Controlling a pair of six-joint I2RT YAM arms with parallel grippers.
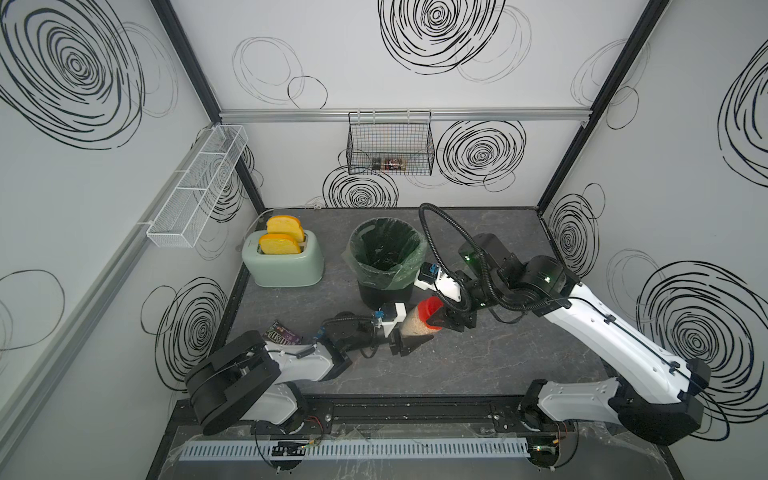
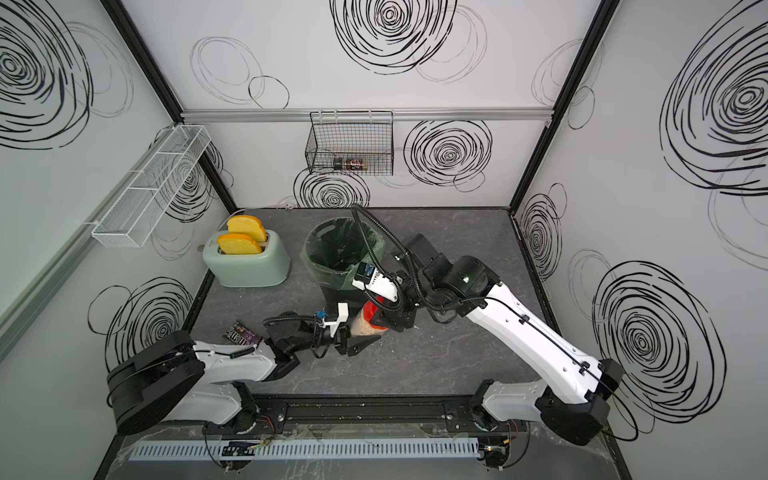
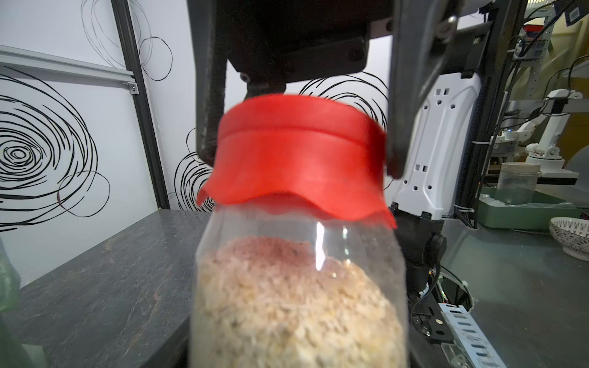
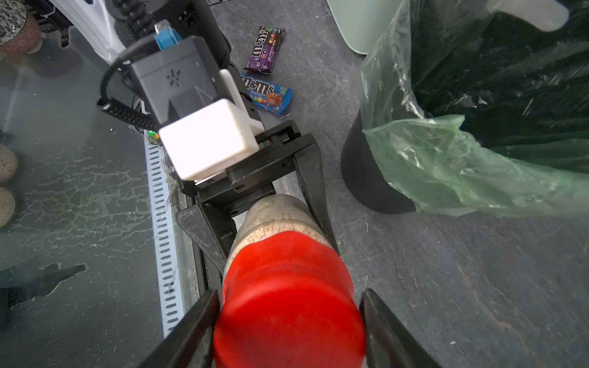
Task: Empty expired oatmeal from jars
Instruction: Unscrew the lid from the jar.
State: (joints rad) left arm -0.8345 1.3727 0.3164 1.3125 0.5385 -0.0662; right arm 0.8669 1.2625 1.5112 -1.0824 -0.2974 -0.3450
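Observation:
A small clear jar (image 1: 415,328) with a red lid (image 1: 430,309) hangs tilted above the table, just in front of the bin (image 1: 382,295). Pale oatmeal (image 3: 296,302) fills most of it. My left gripper (image 1: 415,338) is shut on the jar's body; its fingers (image 4: 312,181) flank the jar (image 4: 277,213) in the right wrist view. My right gripper (image 4: 290,318) is shut on the red lid (image 4: 287,302), and its fingers (image 3: 208,111) press the sides of the lid (image 3: 299,159), which sits on the jar. Both top views show the jar (image 2: 365,326) between the two grippers.
The black bin has a green bag liner (image 4: 446,159) and stands mid-table. A mint toaster (image 1: 282,257) with two bread slices is to its left. Two candy packs (image 4: 264,47) (image 4: 267,95) lie by the left arm. A black wire basket (image 1: 390,145) hangs on the back wall.

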